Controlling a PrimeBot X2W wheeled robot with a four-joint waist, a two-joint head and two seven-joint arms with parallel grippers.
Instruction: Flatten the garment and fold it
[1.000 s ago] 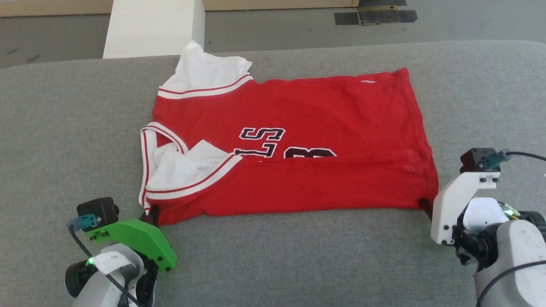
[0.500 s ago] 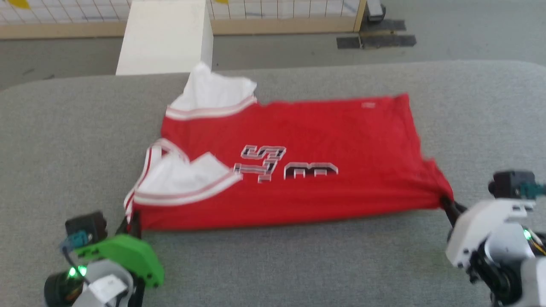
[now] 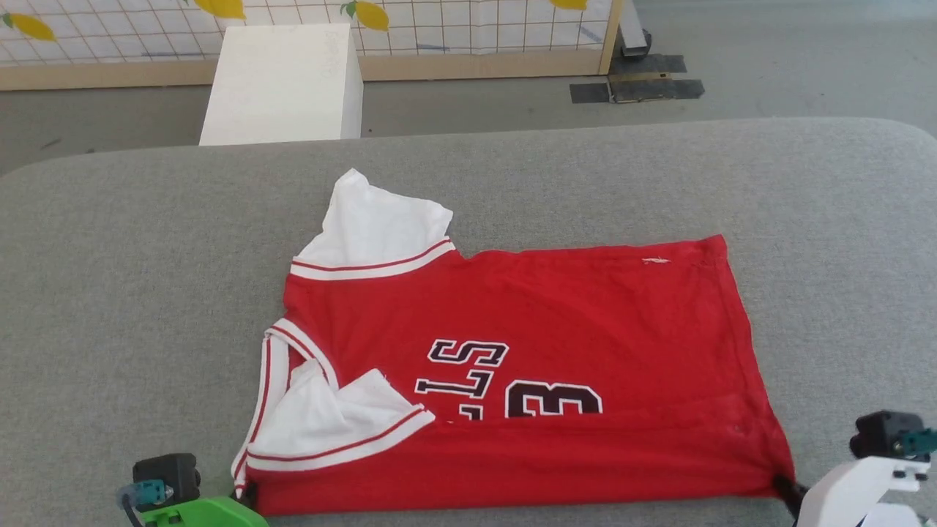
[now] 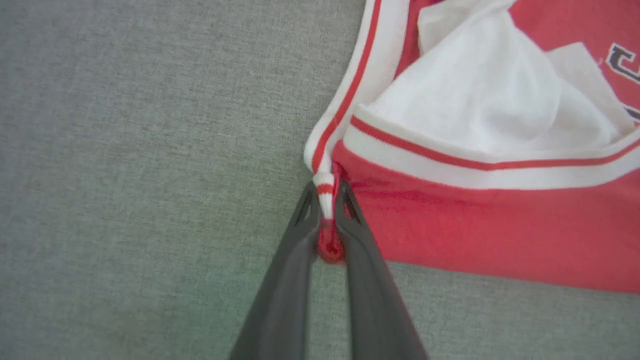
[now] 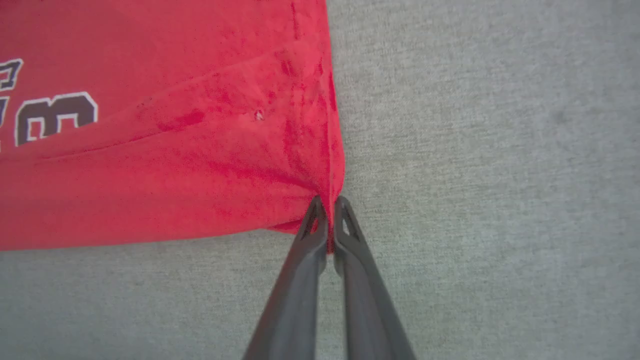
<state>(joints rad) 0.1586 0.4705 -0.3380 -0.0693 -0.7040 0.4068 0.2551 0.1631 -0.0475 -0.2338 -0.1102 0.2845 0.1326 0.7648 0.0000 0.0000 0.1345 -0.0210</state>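
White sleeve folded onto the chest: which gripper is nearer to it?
Left. The left gripper pinches the garment at the corner right beside the white sleeve; the right gripper pinches the opposite hem corner, across the red body.

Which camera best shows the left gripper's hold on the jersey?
Left wrist view: the left gripper is shut on the jersey's striped-trim corner, cloth bunched between the fingers. The head view catches just its dark tips at that corner, beside the green mount. The right wrist view shows the right gripper on the other near corner.
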